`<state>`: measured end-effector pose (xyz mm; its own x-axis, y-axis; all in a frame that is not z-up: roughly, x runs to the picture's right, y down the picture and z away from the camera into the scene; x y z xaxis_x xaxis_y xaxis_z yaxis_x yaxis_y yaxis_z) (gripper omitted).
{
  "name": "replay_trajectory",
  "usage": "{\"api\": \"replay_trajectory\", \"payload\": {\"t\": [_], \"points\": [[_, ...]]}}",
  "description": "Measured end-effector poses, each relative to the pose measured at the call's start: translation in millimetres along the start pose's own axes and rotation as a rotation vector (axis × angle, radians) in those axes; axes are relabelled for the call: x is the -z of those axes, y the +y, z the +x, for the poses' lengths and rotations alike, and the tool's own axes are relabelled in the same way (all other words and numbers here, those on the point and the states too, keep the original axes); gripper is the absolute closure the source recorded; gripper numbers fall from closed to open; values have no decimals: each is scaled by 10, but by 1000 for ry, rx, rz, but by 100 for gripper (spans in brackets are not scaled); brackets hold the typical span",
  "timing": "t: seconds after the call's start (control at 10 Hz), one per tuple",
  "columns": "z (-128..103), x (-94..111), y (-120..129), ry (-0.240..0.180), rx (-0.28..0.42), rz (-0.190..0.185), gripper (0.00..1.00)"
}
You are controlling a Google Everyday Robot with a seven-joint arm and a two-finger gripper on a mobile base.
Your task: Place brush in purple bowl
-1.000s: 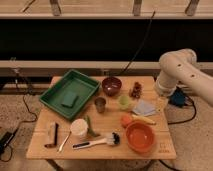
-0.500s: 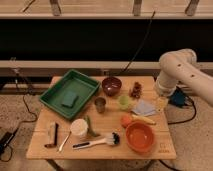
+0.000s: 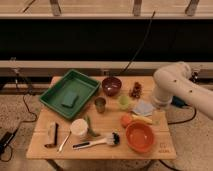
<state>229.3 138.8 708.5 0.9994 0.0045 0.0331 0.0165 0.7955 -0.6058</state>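
Flat by the near edge of the counter, left of the orange bowl, the brush, handle free for grasping. Upright at far middle, the purple bowl, ready to receive. Low at right side, the gripper, well apart from brush; cannot tell if parted or closed.

Wooden table on speckled floor, dark wall behind.
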Motion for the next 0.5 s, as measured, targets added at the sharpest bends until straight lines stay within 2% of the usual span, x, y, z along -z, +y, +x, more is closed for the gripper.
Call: {"api": "replay_trajectory", "payload": {"t": [0.2,0.3,0.5], "points": [[-302,-149,237,-9,59,-19,20],[-458,-289,347,-8,89,-40,20],[-660,-460,429,-10,108,-75,20]]}}
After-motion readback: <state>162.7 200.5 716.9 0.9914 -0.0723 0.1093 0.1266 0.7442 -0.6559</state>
